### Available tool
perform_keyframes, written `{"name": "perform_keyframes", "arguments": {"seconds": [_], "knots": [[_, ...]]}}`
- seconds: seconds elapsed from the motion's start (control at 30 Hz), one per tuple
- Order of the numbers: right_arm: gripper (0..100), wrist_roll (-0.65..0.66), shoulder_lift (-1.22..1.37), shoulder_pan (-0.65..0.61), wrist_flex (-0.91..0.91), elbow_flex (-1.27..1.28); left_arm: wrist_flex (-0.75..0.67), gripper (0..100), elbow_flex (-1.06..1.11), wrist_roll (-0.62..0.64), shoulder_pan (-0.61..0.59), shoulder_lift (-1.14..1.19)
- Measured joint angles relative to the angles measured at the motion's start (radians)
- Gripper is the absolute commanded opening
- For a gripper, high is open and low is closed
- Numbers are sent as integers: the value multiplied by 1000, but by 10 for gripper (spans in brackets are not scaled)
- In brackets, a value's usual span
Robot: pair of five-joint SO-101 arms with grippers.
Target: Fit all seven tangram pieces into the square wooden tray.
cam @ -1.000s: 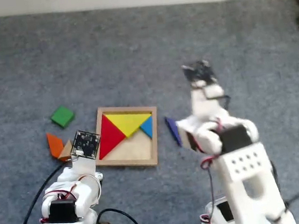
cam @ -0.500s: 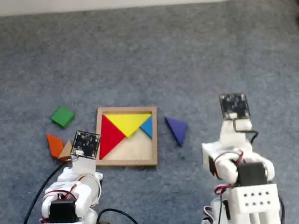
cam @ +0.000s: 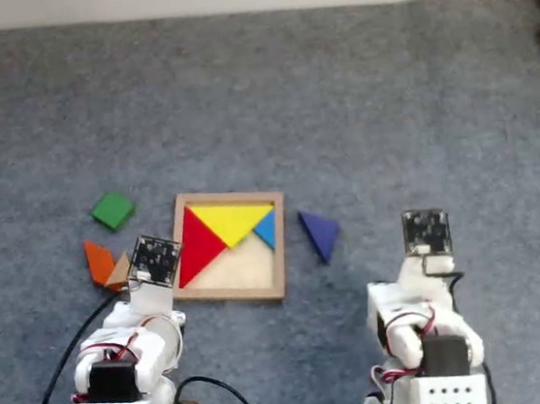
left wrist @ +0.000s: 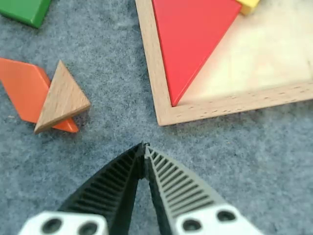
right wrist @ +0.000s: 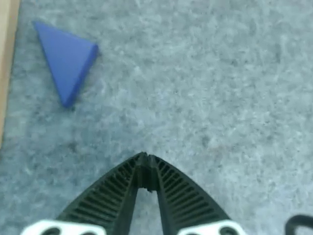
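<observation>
**Tangram tray: three pieces seated, four loose, between picks**

High view. Square wooden tray [cam: 279, 250] sits on grey carpet ahead of the left arm [cam: 136, 349]. Inside it are a red triangle [cam: 197, 245], a yellow triangle [cam: 230, 219] and a small light-blue triangle [cam: 267, 229]; the near part of the floor is bare wood. Loose on the carpet:
- a blue triangle [cam: 320, 233] just beside the tray, on the right arm's side;
- a green square [cam: 113, 209], an orange parallelogram [cam: 96, 261] and a plain wooden triangle [cam: 119, 270] on the far side of the tray from it.

The right arm [cam: 426, 326] is folded back near its base. A second ago it stretched out over the blue triangle, which lies where it did. The left arm has not shifted.

Left wrist view. Left gripper [left wrist: 145, 149] has its jaws closed tip to tip, holding nothing, above carpet near the tray corner. The wooden triangle overlaps the orange piece.

Right wrist view. Right gripper [right wrist: 146, 159] has its jaws pressed together and empty, with the blue triangle well ahead.

Judgement: no pick is in hand. The next move calls for opening a jaw, descending on a loose piece and turning it to suit the bare area.
</observation>
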Motion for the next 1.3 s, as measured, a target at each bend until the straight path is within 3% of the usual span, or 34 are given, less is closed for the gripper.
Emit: {"name": "perform_keyframes", "arguments": {"seconds": [0.27, 0.53, 0.7, 0.9, 1.0, 1.2, 1.3], "knots": [[9, 0, -18, 23, 0, 37, 0, 7, 0, 0, -2, 0], [9, 0, -18, 23, -86, 37, -31, 7, -253, -2, -192, -2], [9, 0, -18, 23, -92, 37, -34, 7, -428, -207, -207, -2], [9, 0, -18, 26, -94, 37, -23, 8, -572, -265, -232, 17], [9, 0, -18, 26, -94, 37, 8, 25, -654, -269, -264, 137], [9, 0, -18, 26, -94, 37, 29, 278, -793, -333, -290, 512], [9, 0, -18, 26, -94, 37, 29, 277, -855, -341, -333, 704]]}}
